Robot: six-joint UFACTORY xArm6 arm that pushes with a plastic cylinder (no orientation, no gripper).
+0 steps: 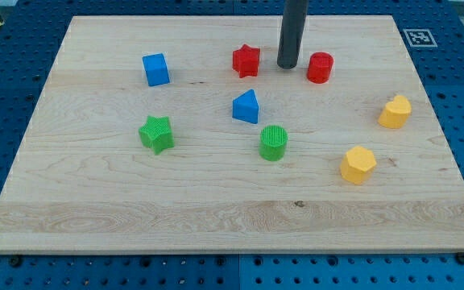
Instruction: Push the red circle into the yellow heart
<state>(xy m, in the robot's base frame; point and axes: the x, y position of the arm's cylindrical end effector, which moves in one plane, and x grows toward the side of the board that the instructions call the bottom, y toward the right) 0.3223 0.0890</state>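
Nearest the camera lies a bare stretch of the wooden table (216, 217); the first blocks above it are a yellow hexagon-like block (358, 164), a green circle (273, 142) and a green star (156, 133). Further up sit a blue triangle (246, 106), a blue cube (156, 69) and a red star (246, 60).

No pincer exists on this arm, so there is nothing spread or pressed together to report; it ends in a dark rod, and its tip (287, 66) rests on the table between the red star and the red circle (320, 68), just beside the circle's left edge. Whether it touches the circle I cannot tell.

That placement makes sense: the yellow heart (395, 111) sits toward the view's right and somewhat lower, well apart from the circle, so coming from the circle's left sets up a rightward push. I would judge the push barely begun, and it will need a downward slant to meet the heart rather than pass above it.
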